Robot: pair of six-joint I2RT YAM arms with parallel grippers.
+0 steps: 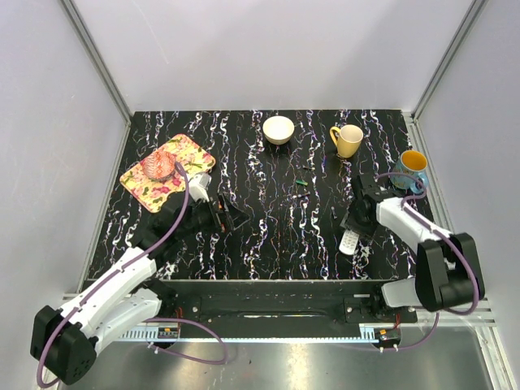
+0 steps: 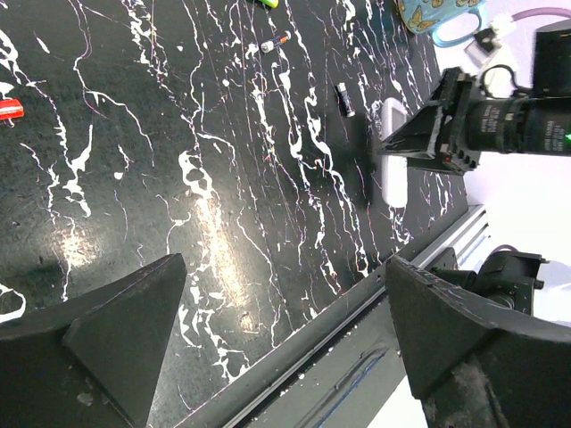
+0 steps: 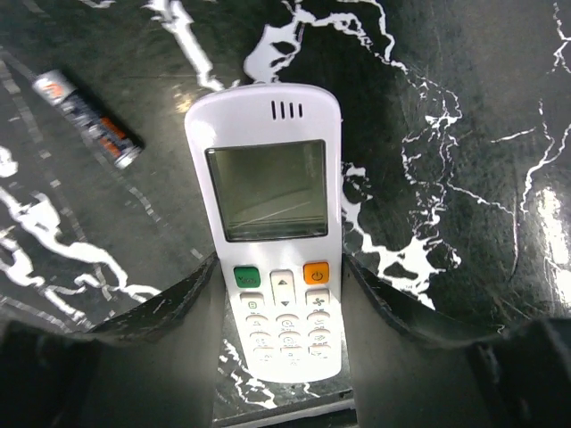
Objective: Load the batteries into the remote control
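The black marbled tabletop (image 1: 268,244) carries everything, and the task looks barely begun; the left hand (image 2: 285,267) hovers over it with jaws spread wide and nothing in them; the right hand (image 3: 278,267) is lowered over the remote control (image 3: 272,205), one finger close against each side of its button end, though whether they grip it I cannot tell; the remote lies face up near the right front edge, its battery bay hidden; a battery (image 3: 89,120) lies loose just beside it, a second battery (image 2: 275,41) farther off; none appears loaded, so turning the remote and fitting them is all left.
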